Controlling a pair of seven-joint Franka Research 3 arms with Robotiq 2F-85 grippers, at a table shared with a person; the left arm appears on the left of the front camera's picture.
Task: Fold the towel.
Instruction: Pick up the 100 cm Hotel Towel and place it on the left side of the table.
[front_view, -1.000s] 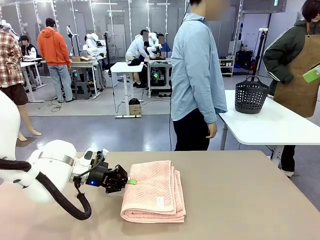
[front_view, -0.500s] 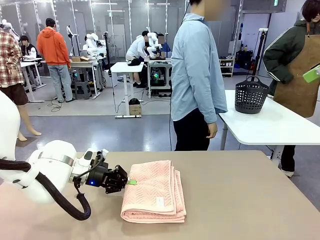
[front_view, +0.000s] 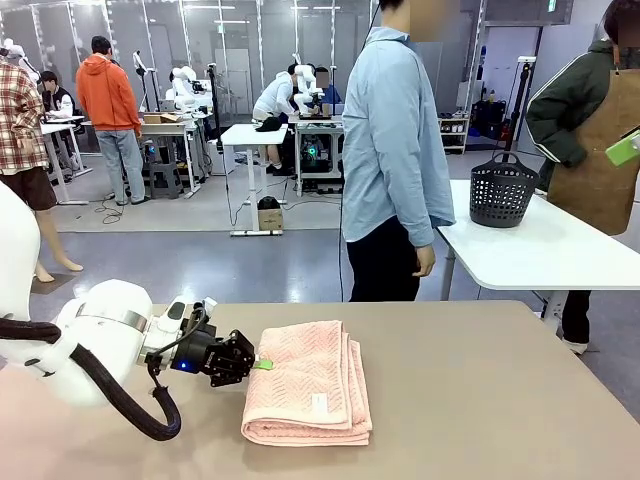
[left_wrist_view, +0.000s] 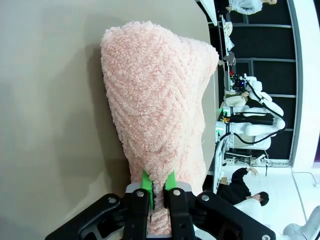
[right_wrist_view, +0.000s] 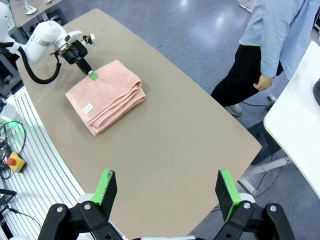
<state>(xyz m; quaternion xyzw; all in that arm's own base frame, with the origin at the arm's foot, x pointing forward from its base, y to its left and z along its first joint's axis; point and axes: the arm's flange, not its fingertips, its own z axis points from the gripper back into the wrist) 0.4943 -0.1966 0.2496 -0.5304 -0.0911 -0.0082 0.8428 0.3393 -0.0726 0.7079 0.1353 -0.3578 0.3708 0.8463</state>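
Salmon-pink terry towel (front_view: 308, 382) lying folded on table (front_view: 480, 400), edge pinched in closed left tool (front_view: 262, 364), right tool (right_wrist_view: 166, 189) open, well apart; risks dragging the stack askew.

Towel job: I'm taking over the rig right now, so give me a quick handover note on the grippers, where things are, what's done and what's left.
Left gripper: shut on the towel, pinching its left edge near the far corner.
Right gripper: open, empty, raised high above the table.
Towel: lies on the table as a compact stack of several layers, white tag on top.
Done: the folding looks largely complete.
Left: probably release the edge, draw the left arm back, and check that the layers lie square.
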